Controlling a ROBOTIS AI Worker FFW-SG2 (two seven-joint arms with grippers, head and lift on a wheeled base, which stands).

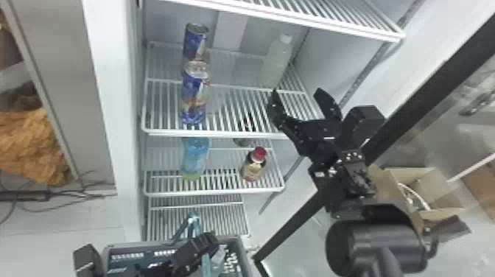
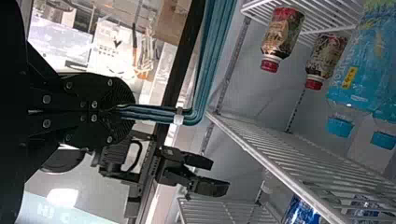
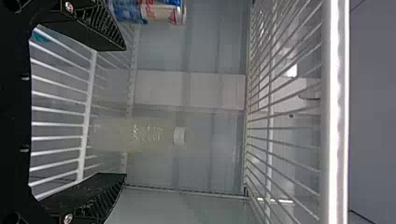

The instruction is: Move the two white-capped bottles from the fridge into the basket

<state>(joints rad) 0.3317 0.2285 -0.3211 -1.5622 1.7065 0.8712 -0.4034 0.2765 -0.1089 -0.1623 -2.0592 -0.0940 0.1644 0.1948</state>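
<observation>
So my right gripper (image 1: pixel 297 92) is spread wide near the shelf's (image 1: pixel 217 134) right edge, a white-capped bottle (image 1: pixel 276 62) standing by the back right corner. Left gripper (image 1: pixel 210 241)'s pinching the basket's teal handle (image 1: pixel 193 223).

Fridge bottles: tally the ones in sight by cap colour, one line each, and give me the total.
White-capped bottle: 1
Red-capped bottles: 2
Blue-capped bottles: 2
Total in sight: 5
</observation>
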